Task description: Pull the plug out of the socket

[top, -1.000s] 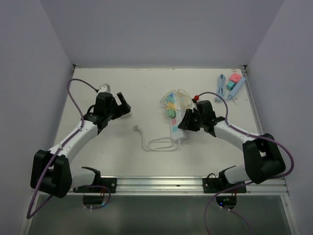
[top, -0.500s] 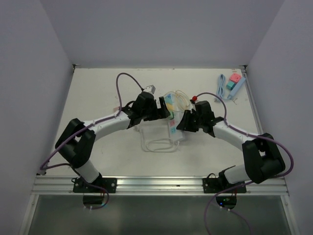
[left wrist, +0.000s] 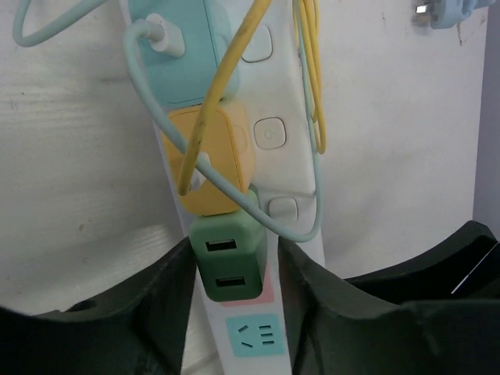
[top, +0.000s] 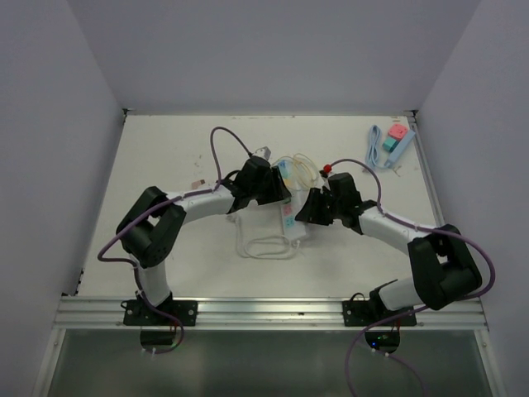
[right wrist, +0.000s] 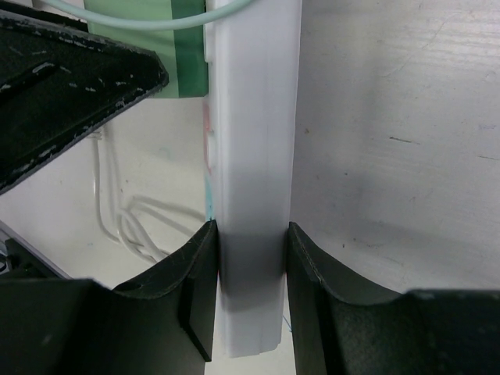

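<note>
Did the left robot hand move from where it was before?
Yes. The left gripper swung right across the table, reaching the power strip.

White table (top: 165, 149), grey walls (top: 273, 50) on three sides. In its 2 o'clock corner, a small cluster: pink block (top: 397, 132) touching teal block (top: 388, 145), with pale blue cable (top: 376, 142) looped just beside, at their 9 o'clock. Tiny brown scrap (top: 197, 182) at 10 o'clock. Metal rail (top: 264, 310) along the 6 o'clock edge.
</note>
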